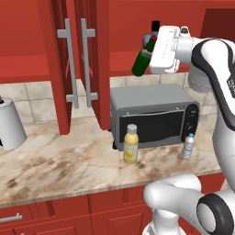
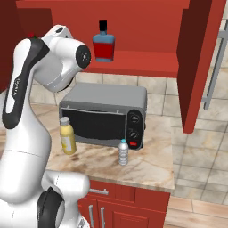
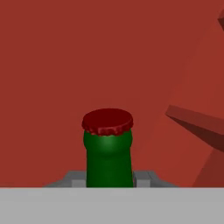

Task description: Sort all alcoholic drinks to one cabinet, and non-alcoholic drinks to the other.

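The slim dark-green bottle [image 1: 142,60] hangs above the grey toaster oven [image 1: 153,117], up at the level of the open wall cabinet's red shelf [image 2: 133,60]. In the left base view its long axis is tilted: the base points down and toward the paired silver bar handles [image 1: 77,59], while the neck runs up into the white hand. In the hand view the neck [image 3: 108,159] stands upright in the frame with the red crown cap [image 3: 107,121] on top, against the red of the cabinet. The pincer [image 3: 109,179] is clenched on this neck; one grey fingertip shows at each side of the glass, pressed against it. The squat red-and-blue bottle [image 2: 103,43] with a black cap stands upright on the red shelf, above the toaster oven and just beside the robot's wrist in the right base view. The pale-yellow juice bottle [image 1: 131,144] stands upright on the counter [image 1: 69,160] directly in front of the toaster oven's glass door. The small clear water bottle [image 1: 188,146] stands upright on the counter in front of the toaster oven's control panel, well apart from the juice bottle. A white paper-towel roll [image 1: 10,123] stands on the counter far from the toaster oven, beyond the open cabinet door [image 1: 78,59].
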### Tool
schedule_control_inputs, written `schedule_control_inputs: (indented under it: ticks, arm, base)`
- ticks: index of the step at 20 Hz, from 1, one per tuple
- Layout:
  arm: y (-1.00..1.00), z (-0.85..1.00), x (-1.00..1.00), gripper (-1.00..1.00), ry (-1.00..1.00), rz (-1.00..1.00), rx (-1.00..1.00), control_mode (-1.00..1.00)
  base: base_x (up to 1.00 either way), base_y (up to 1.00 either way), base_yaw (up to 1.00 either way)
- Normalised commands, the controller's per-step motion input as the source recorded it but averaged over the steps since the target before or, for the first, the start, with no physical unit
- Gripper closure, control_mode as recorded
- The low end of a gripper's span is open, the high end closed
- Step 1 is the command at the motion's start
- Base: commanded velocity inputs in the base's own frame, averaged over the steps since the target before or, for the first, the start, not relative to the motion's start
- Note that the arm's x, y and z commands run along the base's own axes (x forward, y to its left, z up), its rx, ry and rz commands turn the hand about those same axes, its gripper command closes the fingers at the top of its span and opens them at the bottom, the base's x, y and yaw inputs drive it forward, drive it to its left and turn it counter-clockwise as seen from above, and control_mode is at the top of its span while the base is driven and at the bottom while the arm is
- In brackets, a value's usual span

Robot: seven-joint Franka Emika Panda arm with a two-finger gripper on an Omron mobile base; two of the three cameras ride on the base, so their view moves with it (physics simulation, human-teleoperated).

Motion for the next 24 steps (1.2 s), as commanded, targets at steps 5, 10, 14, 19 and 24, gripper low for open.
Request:
schedule_control_inputs:
  ticks: [5, 10, 14, 19, 24]
  arm:
    - [0.03, 0.0, 0.21, 1.0, 0.0, 0.0, 0.0, -1.0]
    - [0.03, 0.0, 0.23, 1.0, 0.0, 0.0, 0.0, -1.0]
    - [0.0, 0.0, 0.29, 1.0, 0.0, 0.0, 0.0, -1.0]
    - [0.01, 0.0, 0.31, 1.0, 0.0, 0.0, 0.0, -1.0]
    - [0.01, 0.0, 0.32, 1.0, 0.0, 0.0, 0.0, -1.0]
  base:
    - [0.0, 0.0, 0.0]
    - [0.0, 0.0, 0.0]
    - [0.0, 0.0, 0.0]
    - [0.0, 0.0, 0.0]
    - [0.0, 0.0, 0.0]
